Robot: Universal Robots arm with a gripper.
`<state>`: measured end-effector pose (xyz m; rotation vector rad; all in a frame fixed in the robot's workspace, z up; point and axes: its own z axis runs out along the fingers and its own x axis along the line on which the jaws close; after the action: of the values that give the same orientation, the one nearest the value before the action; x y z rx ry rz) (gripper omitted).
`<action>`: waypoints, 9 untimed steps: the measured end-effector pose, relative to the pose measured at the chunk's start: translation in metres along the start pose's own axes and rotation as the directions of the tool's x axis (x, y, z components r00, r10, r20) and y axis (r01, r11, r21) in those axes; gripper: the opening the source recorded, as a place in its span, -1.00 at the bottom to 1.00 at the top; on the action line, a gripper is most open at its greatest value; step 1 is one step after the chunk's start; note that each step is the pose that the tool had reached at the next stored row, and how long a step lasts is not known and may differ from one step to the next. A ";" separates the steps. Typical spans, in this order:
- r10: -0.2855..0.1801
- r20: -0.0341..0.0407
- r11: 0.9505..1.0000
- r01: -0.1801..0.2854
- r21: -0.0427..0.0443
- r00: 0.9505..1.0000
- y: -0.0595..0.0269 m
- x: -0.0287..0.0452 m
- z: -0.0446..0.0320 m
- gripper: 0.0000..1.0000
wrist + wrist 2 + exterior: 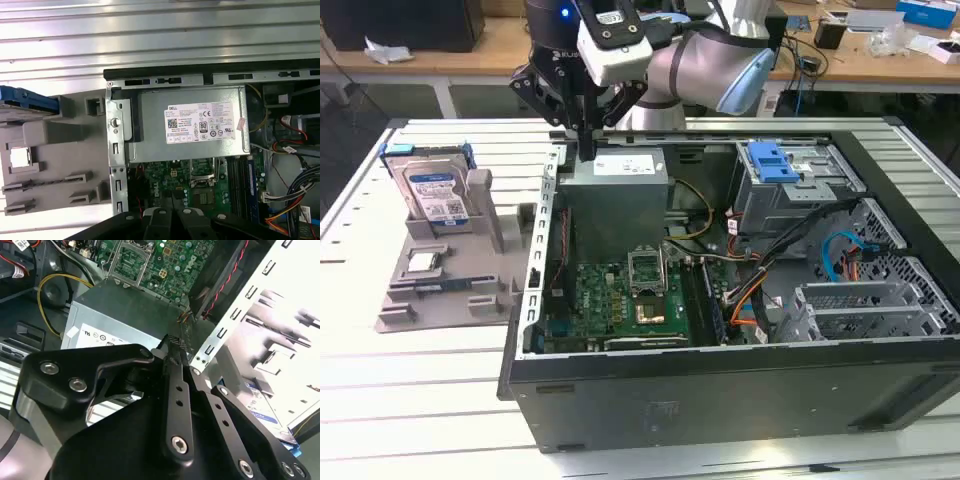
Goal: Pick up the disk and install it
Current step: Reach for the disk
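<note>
Arm bent over, gripper pointing down

In the exterior view the grey arm [705, 65] reaches from the exterior view's right toward its left, its wrist [560, 40] turned so the black gripper [588, 148] hangs straight down. In the second wrist view the fingers [175, 385] lie pressed together at the tips, with nothing between them.
</note>
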<state>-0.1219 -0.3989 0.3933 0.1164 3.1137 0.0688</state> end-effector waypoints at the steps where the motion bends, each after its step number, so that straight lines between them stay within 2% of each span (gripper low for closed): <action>1: 0.000 0.000 1.000 0.000 0.000 1.000 -0.0002 0.0024 -0.0001 -0.79; 2: 0.000 0.000 1.000 0.000 0.000 1.000 -0.0006 0.0078 -0.0002 -0.79; 9: 0.000 0.000 1.000 0.000 0.000 1.000 -0.0019 0.0251 -0.0007 -0.79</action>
<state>-0.1471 -0.3988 0.3933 0.1167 3.1137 0.0688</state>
